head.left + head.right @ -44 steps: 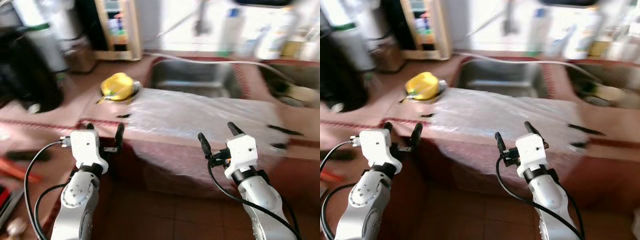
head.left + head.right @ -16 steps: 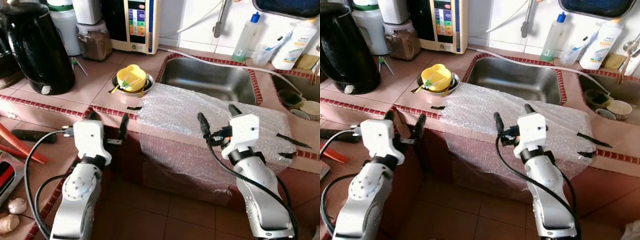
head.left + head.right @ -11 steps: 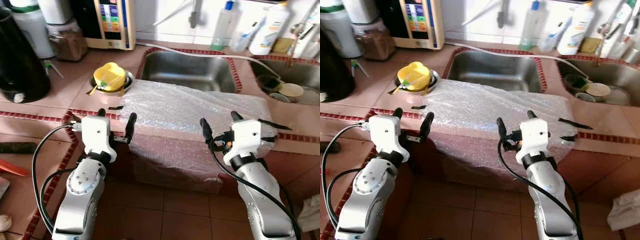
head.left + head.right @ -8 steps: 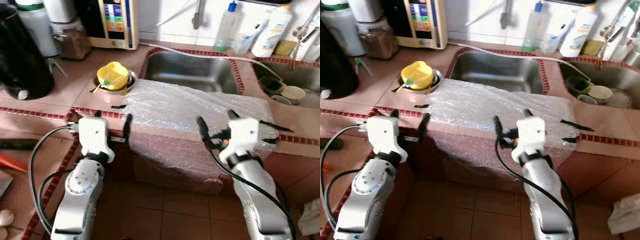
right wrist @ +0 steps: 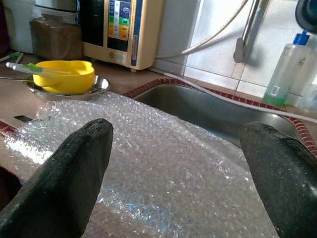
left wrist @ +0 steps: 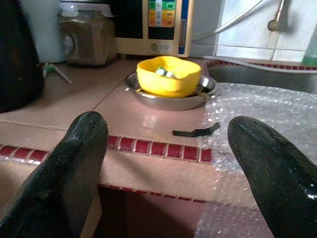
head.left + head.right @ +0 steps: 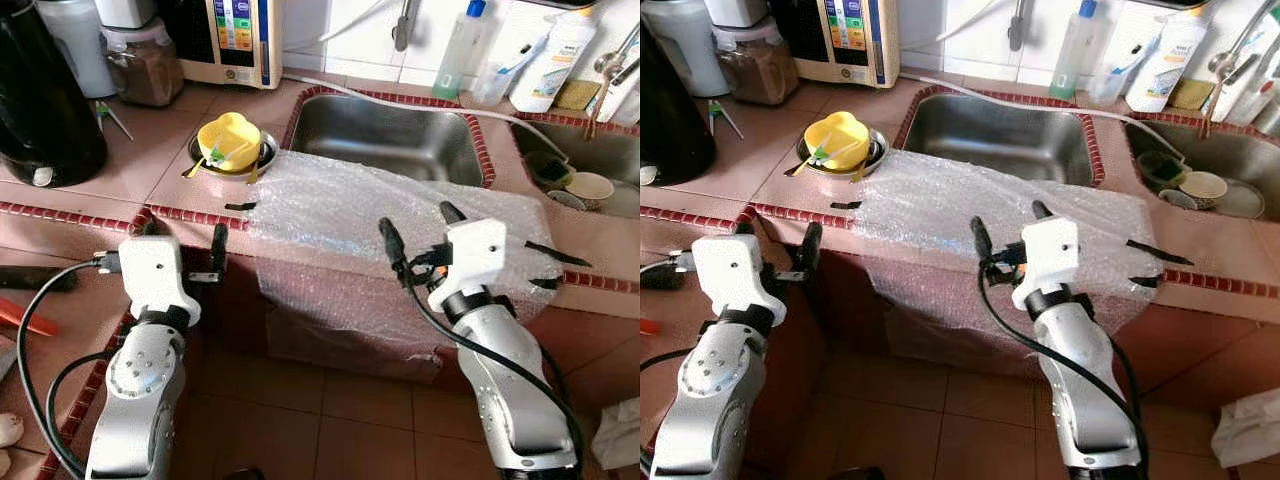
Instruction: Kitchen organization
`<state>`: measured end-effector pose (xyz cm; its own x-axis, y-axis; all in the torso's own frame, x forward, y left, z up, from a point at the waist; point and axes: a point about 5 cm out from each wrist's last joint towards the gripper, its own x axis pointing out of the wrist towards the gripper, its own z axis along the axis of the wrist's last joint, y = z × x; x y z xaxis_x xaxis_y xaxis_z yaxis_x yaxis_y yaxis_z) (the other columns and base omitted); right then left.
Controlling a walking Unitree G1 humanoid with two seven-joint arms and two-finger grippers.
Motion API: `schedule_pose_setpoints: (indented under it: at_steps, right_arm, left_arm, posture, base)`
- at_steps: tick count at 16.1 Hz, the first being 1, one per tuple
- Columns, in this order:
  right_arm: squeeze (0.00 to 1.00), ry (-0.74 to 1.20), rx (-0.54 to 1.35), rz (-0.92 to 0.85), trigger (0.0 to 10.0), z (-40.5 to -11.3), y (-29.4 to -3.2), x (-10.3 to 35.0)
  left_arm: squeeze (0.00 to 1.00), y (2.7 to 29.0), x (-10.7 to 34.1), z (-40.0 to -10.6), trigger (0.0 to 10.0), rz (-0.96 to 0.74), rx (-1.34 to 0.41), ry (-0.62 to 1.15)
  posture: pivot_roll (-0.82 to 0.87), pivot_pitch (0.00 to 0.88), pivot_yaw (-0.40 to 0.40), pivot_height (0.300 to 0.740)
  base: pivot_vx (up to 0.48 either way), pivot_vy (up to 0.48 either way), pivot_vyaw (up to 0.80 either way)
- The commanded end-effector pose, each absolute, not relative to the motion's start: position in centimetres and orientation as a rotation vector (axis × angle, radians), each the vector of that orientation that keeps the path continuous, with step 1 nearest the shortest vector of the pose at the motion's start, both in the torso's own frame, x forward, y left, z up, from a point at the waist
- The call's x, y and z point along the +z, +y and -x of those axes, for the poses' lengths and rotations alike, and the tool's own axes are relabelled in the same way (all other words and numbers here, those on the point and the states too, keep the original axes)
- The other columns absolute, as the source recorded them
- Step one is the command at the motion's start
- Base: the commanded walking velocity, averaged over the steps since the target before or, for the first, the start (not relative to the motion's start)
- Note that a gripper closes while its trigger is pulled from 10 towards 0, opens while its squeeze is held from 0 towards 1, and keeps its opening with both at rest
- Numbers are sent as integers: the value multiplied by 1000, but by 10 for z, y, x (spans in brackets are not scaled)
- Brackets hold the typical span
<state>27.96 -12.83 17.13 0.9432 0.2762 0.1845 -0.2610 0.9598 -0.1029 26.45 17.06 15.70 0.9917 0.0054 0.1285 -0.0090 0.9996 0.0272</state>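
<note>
A yellow bowl [image 7: 230,142] holding utensils sits in a steel dish [image 6: 171,99] on the tiled counter, left of the sink [image 7: 385,135]. A sheet of bubble wrap [image 7: 380,215] is taped over the counter edge in front of the sink and hangs down its face. My left gripper [image 7: 185,240] is open and empty, level with the counter edge and short of the bowl. My right gripper [image 7: 420,228] is open and empty too, held just over the near part of the bubble wrap [image 5: 163,168]. The yellow bowl [image 5: 62,77] lies beyond the wrap's far corner.
A black kettle [image 7: 40,100], a jar [image 7: 140,65] and a microwave oven [image 7: 240,35] line the back left. Bottles [image 7: 463,50] stand behind the sink. A second basin [image 7: 580,180] holds cups. A white cloth [image 7: 620,435] lies on the floor.
The head view has swung and steadied, so the whole scene shifted. Both grippers stay open and empty before the counter edge; the left one sits a little lower and further left.
</note>
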Motion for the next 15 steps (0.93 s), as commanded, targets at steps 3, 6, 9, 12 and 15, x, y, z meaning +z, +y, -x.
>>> schedule_pose_setpoints:
  at_steps: [3, 6, 9, 12, 15]
  right_arm:
    - [0, -194, 249, 33, 10000, -276, -128, 171]
    - [0, -159, 201, -35, 10000, -275, -132, 165]
    - [0, -125, 96, -26, 10000, -268, -164, 159]
    - [0, -155, 204, 31, 10000, -266, -157, 169]
    - [0, -184, 268, 24, 10000, -264, -140, 178]
  left_arm:
    - [0, 168, 169, -269, 10000, -46, -40, -161]
    - [0, 167, 168, -267, 10000, -59, -52, -157]
    - [0, 168, 167, -265, 10000, -54, -52, -157]
    - [0, 163, 170, -263, 10000, -29, -54, -177]
    - [0, 161, 175, -262, 10000, -19, -53, -188]
  posture:
    - [57, 117, -6, 740]
    - [65, 118, -8, 740]
    - [50, 124, -14, 740]
    - [41, 135, -20, 740]
    - [46, 147, -29, 740]
  base:
    - [0, 0, 0]
    - [0, 0, 0]
    - [0, 0, 0]
    - [0, 0, 0]
    - [0, 0, 0]
